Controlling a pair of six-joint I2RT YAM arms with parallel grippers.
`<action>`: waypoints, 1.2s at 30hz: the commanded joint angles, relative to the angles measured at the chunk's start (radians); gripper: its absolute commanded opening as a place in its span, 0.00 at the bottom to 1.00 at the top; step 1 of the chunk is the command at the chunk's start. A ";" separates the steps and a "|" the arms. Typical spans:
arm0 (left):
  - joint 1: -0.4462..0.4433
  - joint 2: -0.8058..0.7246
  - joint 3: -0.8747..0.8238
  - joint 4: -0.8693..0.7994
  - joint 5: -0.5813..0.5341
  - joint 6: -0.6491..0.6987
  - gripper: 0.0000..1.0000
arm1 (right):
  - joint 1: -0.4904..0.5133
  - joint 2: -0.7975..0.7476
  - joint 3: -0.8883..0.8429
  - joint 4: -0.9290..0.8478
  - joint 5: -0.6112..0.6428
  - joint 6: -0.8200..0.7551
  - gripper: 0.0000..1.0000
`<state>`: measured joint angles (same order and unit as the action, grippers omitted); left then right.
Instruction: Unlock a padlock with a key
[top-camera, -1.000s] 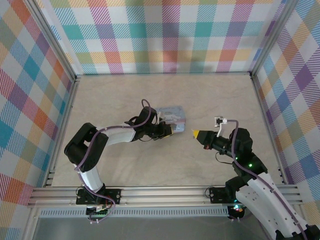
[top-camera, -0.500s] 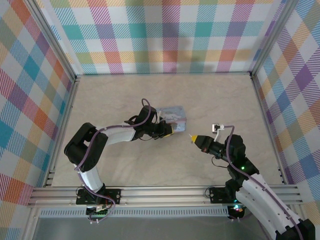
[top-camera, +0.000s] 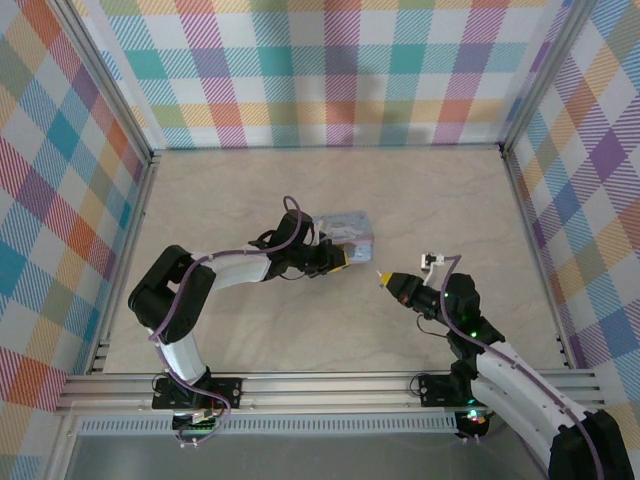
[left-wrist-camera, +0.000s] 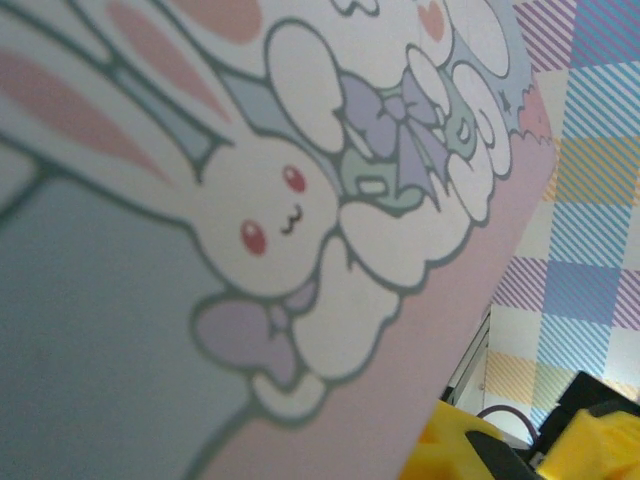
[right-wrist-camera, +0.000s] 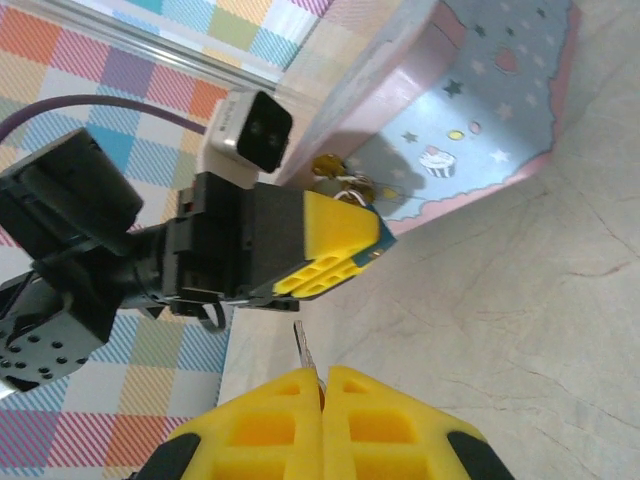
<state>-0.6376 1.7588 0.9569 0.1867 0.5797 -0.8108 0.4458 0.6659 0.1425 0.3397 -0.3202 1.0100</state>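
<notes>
My left gripper (top-camera: 343, 258) lies low beside the pale blue cartoon tin (top-camera: 348, 228), shut on the padlock (right-wrist-camera: 381, 234), a small bluish piece that peeks out at the tip of its yellow pads. In the right wrist view the left gripper (right-wrist-camera: 362, 246) sits just ahead of my right gripper (right-wrist-camera: 322, 385), which is shut on the key (right-wrist-camera: 302, 350). The thin metal blade sticks out forward, a short gap from the left gripper's underside. From above, the right gripper (top-camera: 388, 279) points left at the left one. The left wrist view has the tin's bunny lid (left-wrist-camera: 200, 200) up close and a yellow finger (left-wrist-camera: 440, 450).
The tin (right-wrist-camera: 500, 100) stands directly behind the left gripper, with a small brass ring (right-wrist-camera: 340, 185) between them. Checked walls and a metal frame enclose the beige table (top-camera: 300, 330). Open floor lies in front of and to the right of both grippers.
My right gripper has moved left and toward the near edge with the key, closing the gap to the left gripper. The left arm and the tin have stayed still.
</notes>
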 joint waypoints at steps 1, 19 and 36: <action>0.012 -0.008 0.031 0.052 0.034 -0.013 0.02 | 0.023 0.035 -0.014 0.123 0.037 0.017 0.00; 0.013 -0.006 0.041 0.077 0.043 -0.031 0.01 | 0.071 0.343 0.018 0.358 0.052 -0.011 0.00; 0.017 -0.005 0.031 0.118 0.052 -0.058 0.01 | 0.098 0.620 0.063 0.633 0.053 0.032 0.00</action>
<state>-0.6312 1.7588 0.9668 0.2443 0.6018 -0.8536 0.5346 1.2728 0.1802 0.8738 -0.2718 1.0256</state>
